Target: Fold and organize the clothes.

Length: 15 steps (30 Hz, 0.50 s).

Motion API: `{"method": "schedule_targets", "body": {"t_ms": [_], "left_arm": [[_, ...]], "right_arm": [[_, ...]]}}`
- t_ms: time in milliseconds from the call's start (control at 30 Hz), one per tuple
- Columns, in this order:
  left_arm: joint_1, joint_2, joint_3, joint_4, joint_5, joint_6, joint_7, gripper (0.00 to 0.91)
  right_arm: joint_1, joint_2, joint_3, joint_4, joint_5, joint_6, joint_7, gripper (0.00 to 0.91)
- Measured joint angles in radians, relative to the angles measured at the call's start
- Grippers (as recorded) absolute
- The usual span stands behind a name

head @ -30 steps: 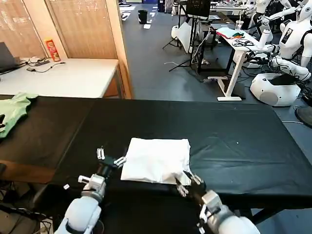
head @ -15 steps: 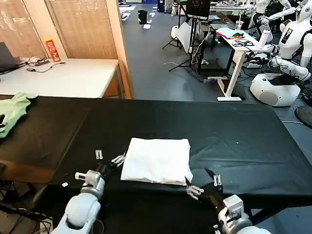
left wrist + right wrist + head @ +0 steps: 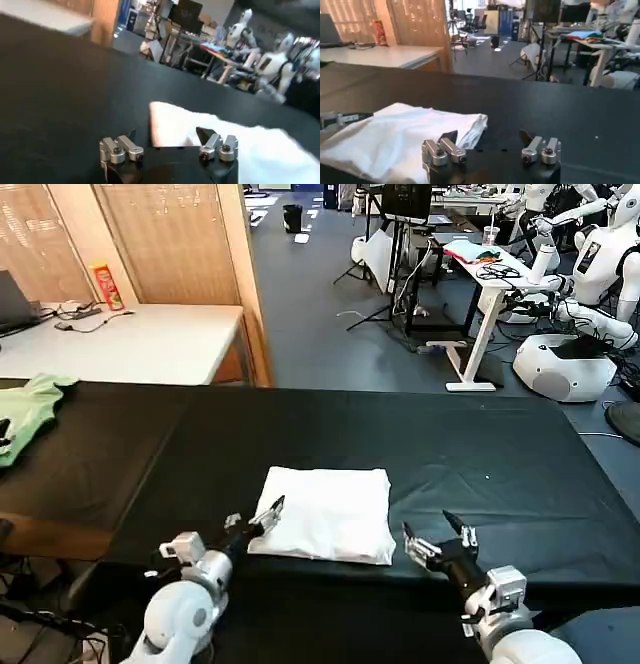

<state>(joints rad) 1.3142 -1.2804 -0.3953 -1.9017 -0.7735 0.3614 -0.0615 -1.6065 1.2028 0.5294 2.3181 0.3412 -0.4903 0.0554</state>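
The clothes [image 3: 325, 512] are a white T-shirt folded into a neat rectangle, lying flat on the black table [image 3: 470, 444] near its front edge. No print shows on it. My left gripper [image 3: 255, 519] is open at the fold's near left corner, and its wrist view shows the clothes [image 3: 220, 145] just beyond the open left gripper [image 3: 167, 137]. My right gripper [image 3: 440, 536] is open and empty, just off the fold's near right corner. In the right wrist view the clothes [image 3: 400, 135] lie beside the open right gripper [image 3: 487, 137], apart from it.
A light-green garment [image 3: 25, 412] lies at the table's far left edge. Behind stand a white desk [image 3: 130, 342] with a red can [image 3: 104, 286], and other robots [image 3: 585, 274] at the back right. The table's front edge is right under both grippers.
The right gripper has slid right and away from the fold's near right corner. The left gripper has turned and closed in on the near left corner. The fold lies unchanged.
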Motion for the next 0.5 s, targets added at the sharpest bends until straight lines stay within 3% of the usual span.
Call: {"method": "schedule_targets", "body": {"t_ms": [333,400,433,467,500], "left_arm": [[-0.012,-0.026,0.000,0.029,-0.096,0.000,-0.025,0.878],[-0.014,-0.032,0.000,0.031,-0.099,0.000,-0.026,0.614],[-0.014,-0.034,0.001,0.032,-0.100,0.000,-0.026,0.205],[-0.015,-0.036,0.001,0.032,-0.103,0.000,-0.027,0.205],[-0.016,-0.038,0.001,0.032,-0.105,0.000,-0.029,0.000]], "right_arm": [[0.010,0.008,0.002,-0.002,-0.004,0.003,-0.002,0.878],[0.012,0.008,0.002,-0.002,-0.005,0.004,-0.002,0.878],[0.012,0.009,0.001,-0.002,-0.005,0.004,-0.002,0.878],[0.013,0.009,0.001,-0.002,-0.006,0.005,-0.002,0.878],[0.013,0.010,0.000,-0.003,-0.007,0.005,-0.002,0.878]]}}
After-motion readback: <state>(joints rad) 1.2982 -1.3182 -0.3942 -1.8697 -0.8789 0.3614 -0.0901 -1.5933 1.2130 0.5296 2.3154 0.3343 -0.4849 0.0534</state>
